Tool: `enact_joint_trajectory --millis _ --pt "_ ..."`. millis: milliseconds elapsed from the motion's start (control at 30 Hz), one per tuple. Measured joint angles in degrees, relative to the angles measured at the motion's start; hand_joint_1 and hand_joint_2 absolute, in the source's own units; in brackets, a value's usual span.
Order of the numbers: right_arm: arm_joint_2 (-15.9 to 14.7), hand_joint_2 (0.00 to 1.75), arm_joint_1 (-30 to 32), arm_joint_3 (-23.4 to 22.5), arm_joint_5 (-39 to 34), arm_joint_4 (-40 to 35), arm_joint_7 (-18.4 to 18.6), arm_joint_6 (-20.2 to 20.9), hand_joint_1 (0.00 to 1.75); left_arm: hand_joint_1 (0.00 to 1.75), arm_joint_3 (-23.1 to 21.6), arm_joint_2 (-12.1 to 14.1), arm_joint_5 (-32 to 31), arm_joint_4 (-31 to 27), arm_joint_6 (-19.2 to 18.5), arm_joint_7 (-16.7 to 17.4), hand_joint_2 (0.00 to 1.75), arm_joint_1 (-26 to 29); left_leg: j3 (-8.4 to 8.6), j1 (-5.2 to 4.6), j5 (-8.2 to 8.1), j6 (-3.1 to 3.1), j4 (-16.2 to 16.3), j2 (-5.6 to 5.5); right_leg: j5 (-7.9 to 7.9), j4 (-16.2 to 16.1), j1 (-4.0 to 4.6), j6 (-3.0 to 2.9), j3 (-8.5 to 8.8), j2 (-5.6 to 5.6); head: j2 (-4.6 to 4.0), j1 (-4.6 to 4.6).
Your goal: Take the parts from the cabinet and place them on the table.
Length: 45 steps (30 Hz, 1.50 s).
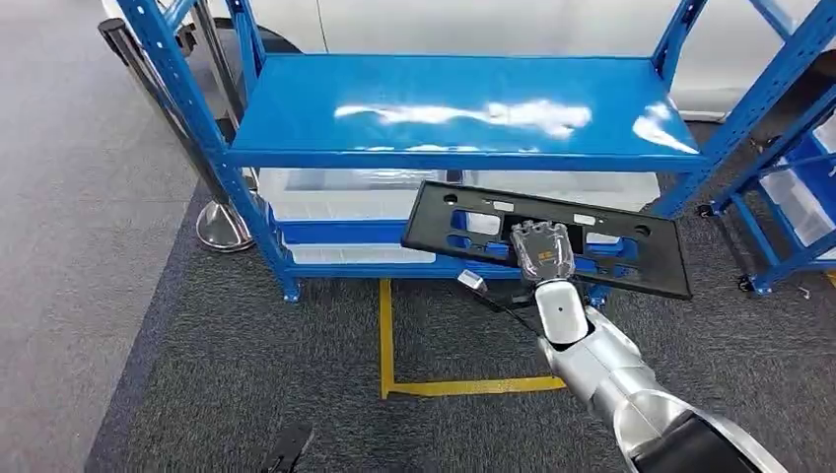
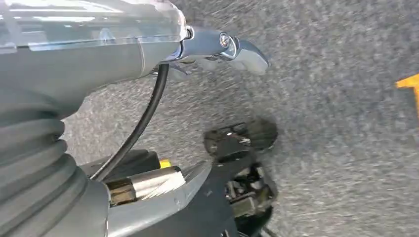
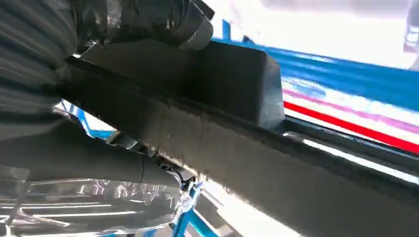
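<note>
The part (image 1: pixel 631 258) is a long, flat black plastic panel with rectangular slots along it. It hangs in the air, tilted so its right end dips toward 4 o'clock, in front of the blue cabinet (image 1: pixel 463 108) and below its glossy shelf. The right robot hand (image 1: pixel 541 250) grips its near edge at the middle.

The shelving rack (image 1: pixel 463 108) was bright blue with white glare on its shelf. The part (image 1: pixel 631 236) was matte black, the arm (image 1: pixel 611 370) silver. Yellow tape (image 1: pixel 386 335) crossed speckled dark grey carpet (image 1: pixel 246 384).
</note>
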Motion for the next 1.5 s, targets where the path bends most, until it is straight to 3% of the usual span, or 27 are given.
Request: enact_joint_trajectory --millis 33,67,167,200,267,333,367,400,467,500,567,600,700,767,833,900,933,1000,1033,1067,1167,1200,1267,1333,1400,1433,1500 --pt "0.0 1.75 -0.1 -0.2 -0.1 -0.1 -0.1 0.0 1.75 0.00 0.0 0.0 0.0 0.0 0.0 0.0 1.75 0.0 -0.72 -0.32 0.40 -0.40 0.3 -0.10 -2.97 -5.1 0.34 -0.24 3.11 0.05 0.00 0.00" --pt "0.2 1.75 0.0 -0.5 -0.2 -0.1 -0.3 -0.1 1.75 0.00 0.0 0.0 0.0 0.0 0.1 0.0 1.75 0.1 -0.87 -0.26 0.93 -0.71 0.4 -0.06 -3.47 -6.7 0.45 -0.52 3.82 0.12 0.00 -0.31" --pt "0.2 1.75 0.1 -1.4 -0.6 -0.1 -0.8 -0.1 1.75 0.00 0.0 0.0 -0.1 0.0 0.2 -0.1 1.75 0.3 -1.24 -0.30 3.01 -1.79 -0.6 -0.18 -1.95 -7.0 0.76 -1.52 2.59 0.06 0.00 -0.13" --pt "0.2 1.75 0.2 -1.7 -0.7 0.0 -0.9 -0.1 1.75 0.00 0.0 0.1 -0.1 0.0 0.2 -0.1 1.75 0.5 -1.72 0.03 2.69 -2.08 -0.4 -0.29 -0.91 -7.4 0.07 -2.11 2.04 -0.26 0.00 -0.15" --pt "0.3 1.75 0.2 -2.2 -0.9 -0.1 -1.2 -0.2 1.75 0.00 0.0 0.1 -0.1 0.0 0.2 0.0 1.75 0.7 -3.43 0.09 -4.59 -2.53 4.5 -0.33 0.64 -7.5 0.10 -2.90 0.18 -0.30 0.00 -0.37" --pt "0.3 1.75 0.2 -2.8 -1.0 -0.1 -1.4 -0.2 1.75 0.00 0.1 0.1 -0.2 0.0 0.2 -0.1 1.75 0.6 -5.13 0.20 -10.53 -2.93 13.3 -0.32 2.15 -7.5 0.19 -2.90 -1.72 -0.32 0.00 -0.35" --pt "0.3 1.75 0.3 -3.0 -1.0 -0.1 -1.4 -0.2 1.75 0.00 0.1 0.1 -0.2 0.0 0.2 -0.1 1.75 0.6 -5.33 0.20 -11.19 -3.01 16.8 -0.32 2.87 -7.4 0.23 -2.87 -2.73 -0.32 0.00 -0.33" --pt "0.3 1.75 0.4 -3.1 -1.0 -0.1 -1.5 -0.2 1.75 0.00 0.1 0.1 -0.2 0.0 0.2 -0.1 1.75 0.6 -4.72 0.20 -9.88 -3.00 18.3 -0.32 3.37 -7.4 0.27 -2.80 -3.65 -0.31 0.00 -0.35" --pt "0.3 1.75 0.5 -3.6 -1.0 -0.1 -1.7 -0.2 1.75 0.00 0.1 0.1 -0.4 0.0 0.2 -0.4 1.75 0.6 -1.09 0.19 -4.33 -2.66 15.9 -0.32 4.72 -7.3 0.35 -2.51 -5.46 -0.33 0.00 -0.35" --pt "0.3 1.75 0.6 -3.8 -1.0 -0.1 -1.9 -0.2 1.75 0.00 0.1 0.1 -0.6 0.0 0.2 -0.5 1.75 0.6 2.22 0.16 -3.42 -2.27 12.1 -0.32 5.37 -7.3 0.42 -2.32 -6.17 -0.33 0.00 -0.37" --pt "0.3 1.75 0.5 -4.1 -1.0 -0.1 -2.0 -0.2 1.75 0.00 0.1 0.2 -0.7 0.0 0.5 -0.5 1.75 0.5 10.91 -0.34 -8.35 -1.45 0.3 -0.26 6.25 -7.0 0.65 -1.76 -6.57 -0.40 0.00 -0.35" --pt "0.3 1.75 0.5 -4.3 -1.0 -0.1 -2.0 -0.2 1.75 0.00 0.1 0.2 -0.7 0.0 0.5 -0.5 1.75 0.3 11.54 -0.35 -9.70 -1.46 -1.7 -0.29 6.83 -7.1 0.66 -1.32 -6.63 -0.51 0.00 -0.28" --pt "0.2 1.75 0.6 -4.5 -1.0 -0.1 -2.2 -0.2 1.75 0.00 0.2 0.2 -0.8 0.0 0.5 -0.4 1.75 0.6 10.94 -0.14 -7.80 -0.39 -2.3 -0.22 8.32 -7.9 0.60 -0.14 -6.75 -0.47 0.00 -0.24" --pt "0.1 1.75 0.7 -4.8 -1.0 -0.1 -2.2 -0.2 1.75 0.00 0.3 0.2 -0.8 0.0 0.3 -0.2 1.75 0.7 10.07 -0.16 -6.58 0.57 -2.2 0.21 3.62 -3.9 0.23 0.23 -8.49 -0.17 0.00 -0.06" --pt "0.1 1.75 0.9 -4.9 -1.0 0.0 -2.2 -0.2 1.75 0.00 0.3 0.3 -0.9 0.0 0.3 -0.2 1.75 0.8 8.68 -0.27 -5.78 0.77 -1.8 0.23 -1.96 5.0 0.17 0.59 -11.30 -0.10 0.00 -0.09" --pt "0.1 1.75 1.3 -4.9 -1.0 0.0 -2.2 -0.2 1.75 0.00 0.3 0.3 -0.9 0.0 0.3 -0.2 1.75 0.9 7.32 -0.33 -5.21 0.74 -1.3 0.20 -3.60 9.8 0.10 0.80 -11.92 -0.12 0.00 -0.09" --pt "0.1 1.75 1.6 -4.9 -1.0 0.0 -2.2 -0.2 1.75 0.00 0.3 0.3 -0.9 0.0 0.3 -0.1 1.75 1.1 6.63 -0.32 -5.02 0.64 -0.8 0.17 -2.62 8.0 0.08 0.76 -10.01 -0.12 0.00 -0.09" --pt "0.1 1.75 1.5 -4.9 -1.0 0.0 -2.2 -0.2 1.75 0.00 0.3 0.3 -0.9 0.0 0.3 -0.1 1.75 1.2 5.58 -0.32 -4.97 0.51 0.1 0.12 0.61 -0.9 0.07 0.38 -3.67 -0.12 0.00 -0.11" --pt "0.1 1.75 1.4 -5.0 -1.0 -0.1 -2.2 -0.2 1.75 0.00 0.3 0.3 -0.9 0.0 0.3 -0.1 1.75 1.1 5.19 -0.32 -4.99 0.38 0.6 0.16 0.11 -5.1 0.20 -0.10 -1.76 -0.05 0.00 -0.11" --pt "0.1 1.75 1.4 -5.1 -1.0 -0.1 -2.2 -0.2 1.75 0.00 0.3 0.3 -0.9 0.0 0.3 -0.1 1.75 1.0 4.51 -0.75 -4.85 -0.05 1.1 0.17 0.22 -5.5 0.66 -0.46 -1.43 0.03 0.00 -0.11" --pt "0.1 1.75 1.6 -5.2 -1.0 -0.1 -2.2 -0.2 1.75 0.00 0.4 0.3 -1.1 0.0 0.2 0.0 1.75 1.1 4.14 -0.61 -4.06 -1.15 0.9 0.16 0.79 -5.4 0.76 -1.27 -2.08 -0.02 0.00 -0.15" --pt "0.0 1.75 1.6 -5.3 -1.0 -0.1 -2.2 -0.2 1.75 0.00 0.4 0.3 -1.1 0.0 0.2 0.0 1.75 1.2 3.92 -0.87 -4.01 -1.51 0.9 0.07 1.31 -6.0 0.15 -1.91 -2.15 -0.08 0.00 -0.13" --pt "0.1 1.75 1.4 -5.4 -1.0 -0.1 -2.2 -0.2 1.75 0.00 0.4 0.4 -1.2 0.0 0.2 0.0 1.75 1.2 2.48 -0.55 -8.18 -2.23 4.3 0.01 2.42 -6.6 0.02 -2.81 -2.73 -0.38 0.00 -0.22" --pt "0.1 1.75 1.4 -5.4 -0.9 -0.1 -2.3 -0.2 1.75 0.00 0.4 0.5 -1.2 0.0 0.2 0.0 1.75 1.1 -0.31 -0.26 -12.84 -2.72 12.1 0.01 3.15 -6.5 0.08 -2.85 -3.67 -0.37 0.00 -0.24" --pt "0.1 1.75 1.5 -5.4 -0.9 -0.1 -2.4 -0.2 1.75 0.00 0.4 0.5 -1.2 0.0 0.1 0.0 1.75 1.2 -1.73 -0.05 -14.96 -3.04 17.8 0.02 4.07 -6.4 0.08 -2.74 -4.89 -0.38 0.00 -0.24" --pt "0.1 1.75 1.6 -5.4 -0.9 -0.1 -2.5 -0.2 1.75 0.00 0.4 0.5 -1.2 0.0 0.0 0.0 1.75 1.2 -0.38 0.05 -14.03 -3.10 16.4 0.02 4.59 -6.4 0.03 -2.62 -5.52 -0.39 0.00 -0.24" --pt "0.1 1.75 1.6 -5.4 -0.9 -0.1 -2.5 -0.2 1.75 0.00 0.5 0.5 -1.2 0.0 0.0 0.0 1.75 1.1 5.68 0.30 -10.29 -3.08 7.1 0.04 5.59 -6.4 -0.08 -2.29 -6.59 -0.37 0.00 -0.26"
